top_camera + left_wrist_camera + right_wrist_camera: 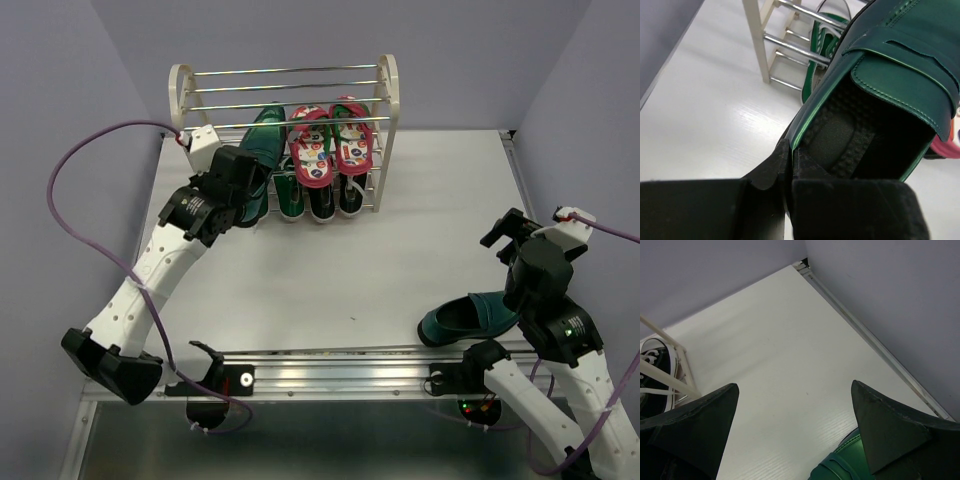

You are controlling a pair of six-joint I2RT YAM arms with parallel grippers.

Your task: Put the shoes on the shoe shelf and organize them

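The left gripper [790, 172] is clamped on the heel rim of a glossy dark teal loafer [900, 65] with a stitched strap and a black textured insole; the shoe hangs tilted at the left end of the cream arched plastic shoe shelf [181, 85], which stands at the far edge of the white, faintly grained table [330, 270]; thin chrome bars run between its side frames; a pair of red-pink flip-flops with colourful printed soles [312, 150] rests sloped on a middle tier; below them sit a green white-laced sneaker [289, 196] and black white-laced sneakers [335, 198]; the second teal loafer [470, 318] lies near the table's near right corner, toe pointing right; the right gripper [795, 430] hovers above it, dark wedge-shaped fingers [890, 435] spread apart and holding nothing.
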